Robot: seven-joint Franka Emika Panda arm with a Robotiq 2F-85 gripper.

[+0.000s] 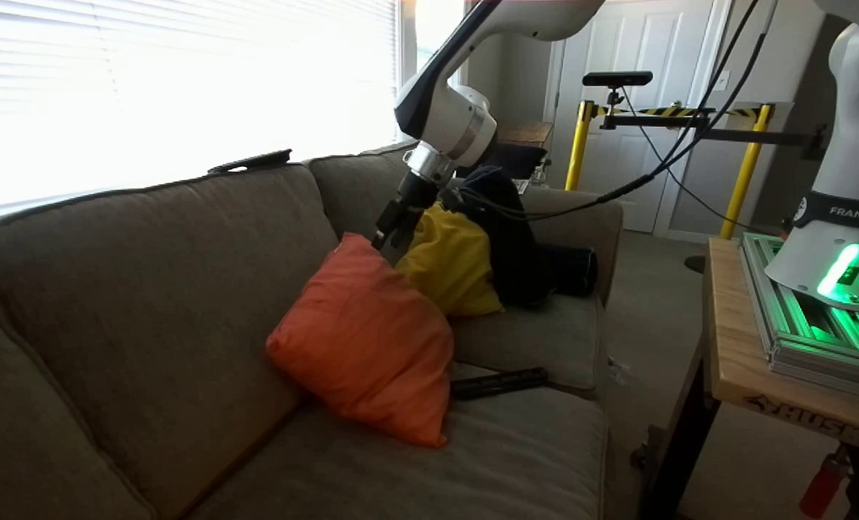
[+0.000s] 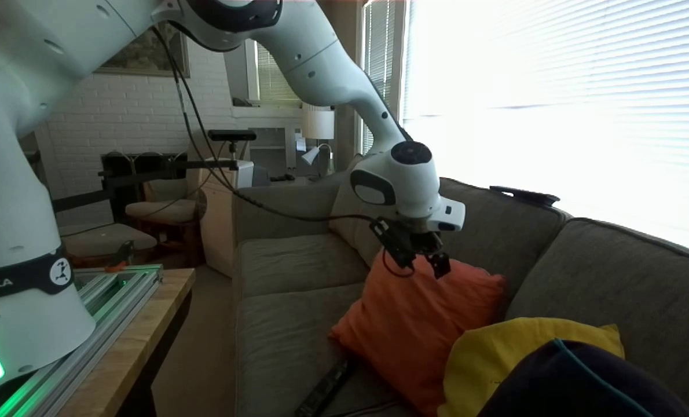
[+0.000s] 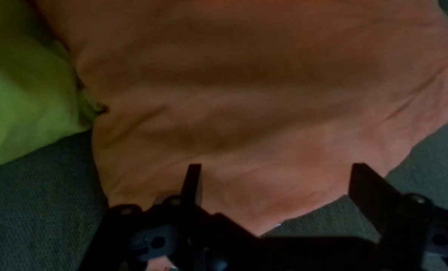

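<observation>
1. Your claw is wide open, jaws spread well apart, reaching in from 6 o'clock of the wrist view.
2. The orange pillow fills most of the wrist view, one corner lined up with the gap between the jaws; you cannot tell whether the claw touches it.
3. In an exterior view, your claw slants down toward 7 o'clock and ends close to the orange pillow's 12 o'clock corner.
4. That pillow sits tilted on the sofa.
5. The yellow pillow lies between 1 and 2 o'clock from it in an exterior view; in the wrist view their edges meet near 10 o'clock.
6. A dark bundle lies just beside the yellow pillow, at its 2 o'clock.
7. A black bar lies on the sofa, between 3 and 4 o'clock from the orange pillow, one end at its edge.
8. A flat black object rests along the sofa's top at 11 o'clock, before a bright window.
9. The desk, between 3 and 4 o'clock in an exterior view, carries your robot's base.
</observation>
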